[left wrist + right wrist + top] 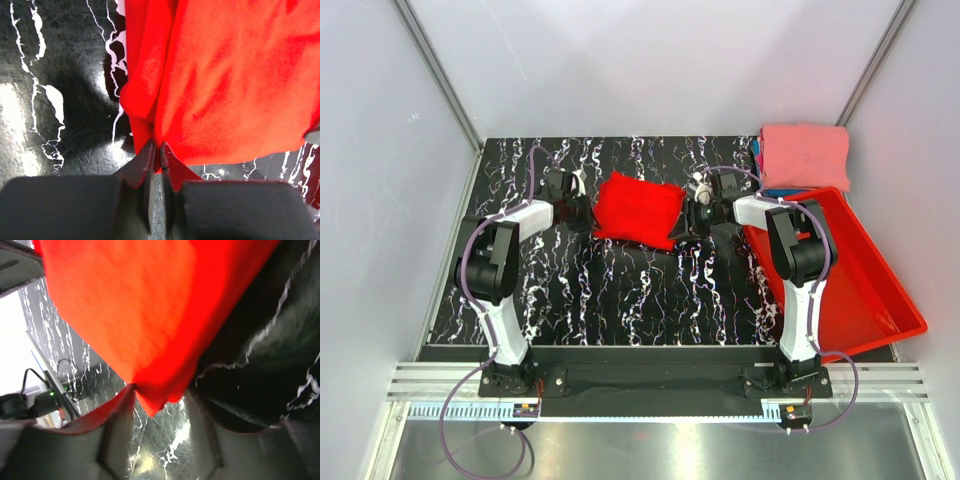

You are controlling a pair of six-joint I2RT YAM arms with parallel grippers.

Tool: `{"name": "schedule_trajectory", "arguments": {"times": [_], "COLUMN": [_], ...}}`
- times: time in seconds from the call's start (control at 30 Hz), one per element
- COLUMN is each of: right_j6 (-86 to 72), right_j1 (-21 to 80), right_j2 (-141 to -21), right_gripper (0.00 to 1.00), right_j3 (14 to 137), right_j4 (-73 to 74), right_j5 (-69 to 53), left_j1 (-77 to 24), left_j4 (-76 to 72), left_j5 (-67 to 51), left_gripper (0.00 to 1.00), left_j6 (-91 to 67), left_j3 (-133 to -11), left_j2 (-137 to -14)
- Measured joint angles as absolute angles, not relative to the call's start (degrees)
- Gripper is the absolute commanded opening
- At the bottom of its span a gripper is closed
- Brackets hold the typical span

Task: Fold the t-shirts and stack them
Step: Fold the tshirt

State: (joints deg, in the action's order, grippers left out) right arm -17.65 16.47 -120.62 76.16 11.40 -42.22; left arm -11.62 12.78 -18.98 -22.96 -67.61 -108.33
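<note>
A bright red t-shirt (638, 208), folded into a rough rectangle, lies in the middle of the black marbled table (620, 290). My left gripper (582, 212) is at its left edge. In the left wrist view this gripper (157, 152) is shut on a fold of the red t-shirt (225, 85). At the right edge is my right gripper (692, 215). In the right wrist view its jaws (161, 390) stand apart, with a corner of the red t-shirt (150, 315) hanging between them. A folded salmon-pink t-shirt (805, 155) lies at the back right, on top of blue cloth (760, 160).
A rigid red plastic bin (850, 280) sits at an angle along the table's right side, beside the right arm. Grey walls close in the back and both sides. A metal rail runs along the near edge by the arm bases.
</note>
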Motion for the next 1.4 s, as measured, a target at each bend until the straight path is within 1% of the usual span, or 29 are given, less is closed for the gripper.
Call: {"name": "schedule_trajectory", "arguments": {"times": [0.03,0.13,0.17,0.2,0.43,0.57,0.6,0.63,0.67,0.73,0.8,0.83,0.87,0.97,1.07,1.2,1.27,1.4], "right_j6": [-17.8,-18.2,-18.3,-18.4,-18.6,-18.7,-18.7,-18.7,-18.8,-19.1,-19.1,-19.1,-18.9,-18.2,-17.3,-15.5,-14.2,-11.5], "right_j1": [16.5,16.5,16.5,16.5,16.8,17.6,18.0,18.3,18.7,19.4,19.6,19.6,19.6,19.5,19.2,18.3,17.7,16.5], "right_j2": [-120.6,-120.6,-120.6,-120.6,-116.1,-110.5,-108.8,-107.2,-105.8,-102.8,-100.9,-100.4,-100.2,-99.8,-99.9,-103.3,-106.0,-111.5], "right_gripper": [0.30,0.15,0.05,0.00,0.00,0.00,0.00,0.08,0.14,0.28,0.46,0.52,0.59,0.66,0.67,0.69,0.69,0.69], "right_j3": [75.5,73.4,72.8,72.3,67.4,62.3,60.5,58.7,57.1,53.5,51.4,51.2,51.2,51.8,54.1,62.0,66.5,74.3], "right_j4": [11.2,10.7,10.6,10.3,10.0,10.1,10.2,10.1,10.1,10.3,11.1,11.9,12.2,13.3,14.0,14.9,15.0,17.2], "right_j5": [-42.3,-42.8,-43.1,-43.4,-43.6,-43.3,-43.1,-43.0,-43.0,-42.7,-42.3,-41.8,-41.3,-40.4,-40.0,-40.3,-40.7,-41.7], "left_j1": [-11.6,-11.9,-11.9,-12.0,-12.8,-13.7,-14.0,-14.2,-14.3,-14.2,-14.2,-14.2,-14.2,-14.2,-14.0,-13.8,-13.5,-13.2], "left_j4": [12.7,12.4,12.4,12.4,14.1,16.4,17.0,17.8,18.1,19.7,22.2,22.7,24.6,29.4,29.9,27.6,26.2,24.2], "left_j5": [-19.0,-19.1,-19.1,-19.1,-19.2,-18.3,-18.3,-18.2,-18.2,-18.2,-18.1,-18.0,-17.7,-15.6,-15.8,-17.7,-19.0,-23.7], "left_gripper": [0.00,0.00,0.00,0.00,0.00,0.00,0.05,0.15,0.26,0.40,0.51,0.61,0.63,0.66,0.67,0.67,0.67,0.68], "left_j6": [-23.2,-24.3,-24.6,-25.0,-28.3,-30.9,-31.6,-32.4,-32.9,-34.0,-34.5,-34.5,-33.9,-31.2,-26.0,-18.5,-15.7,-11.3], "left_j3": [-67.5,-66.8,-66.2,-65.7,-59.0,-51.7,-49.9,-47.4,-45.7,-42.5,-41.6,-41.8,-42.8,-48.6,-56.6,-66.0,-68.5,-69.5], "left_j2": [-108.3,-108.3,-108.2,-108.0,-103.4,-95.8,-93.8,-91.3,-89.4,-85.3,-82.7,-81.8,-81.5,-81.9,-83.4,-89.0,-92.4,-99.7]}}
